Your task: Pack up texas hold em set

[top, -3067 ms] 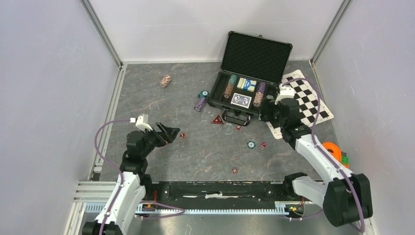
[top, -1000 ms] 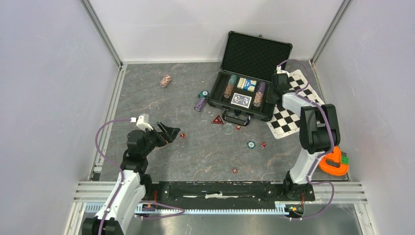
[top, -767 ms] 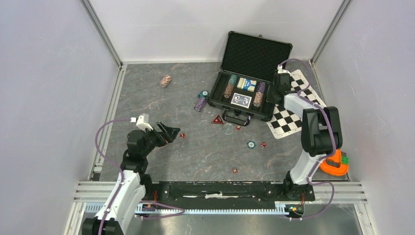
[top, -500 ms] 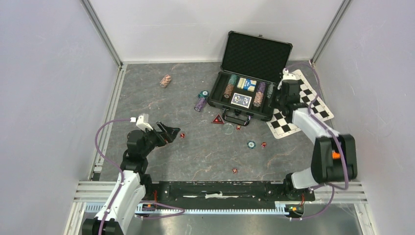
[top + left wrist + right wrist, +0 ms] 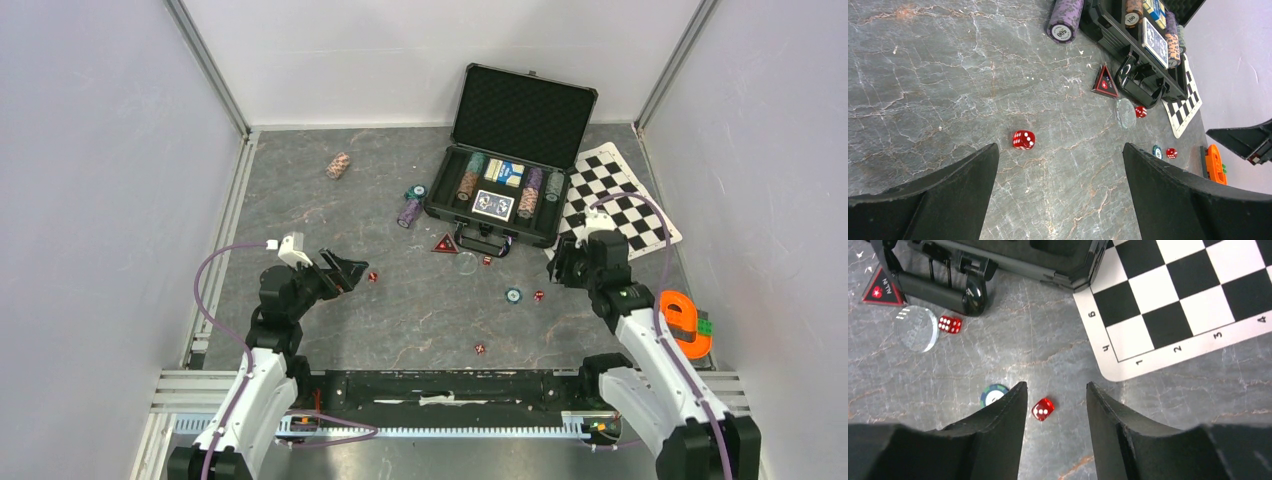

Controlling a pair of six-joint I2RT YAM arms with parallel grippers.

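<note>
Toward the table's (image 5: pixel 300 210) far right corner, the black case (image 5: pixel 525 112) lies open, chips (image 5: pixel 467 186) and a card deck (image 5: pixel 493 205) inside. The right gripper (image 5: pixel 1055 387), fingers parted and empty, hovers over a red die (image 5: pixel 1042 409). The left gripper (image 5: pixel 1060 147) gapes wide, holding nothing.

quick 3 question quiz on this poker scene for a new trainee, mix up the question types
1. True or false: the black case has its lid shut.
2. Multiple choice: in the right wrist view, what shows between the fingers of the right gripper? A) a red die B) a blue card deck C) an orange ring
3. Fill in: the purple chip stack lying on its side sits just left of the ____.

Key: 1 false, the lid stands open. 2 A. 3 case.
</note>
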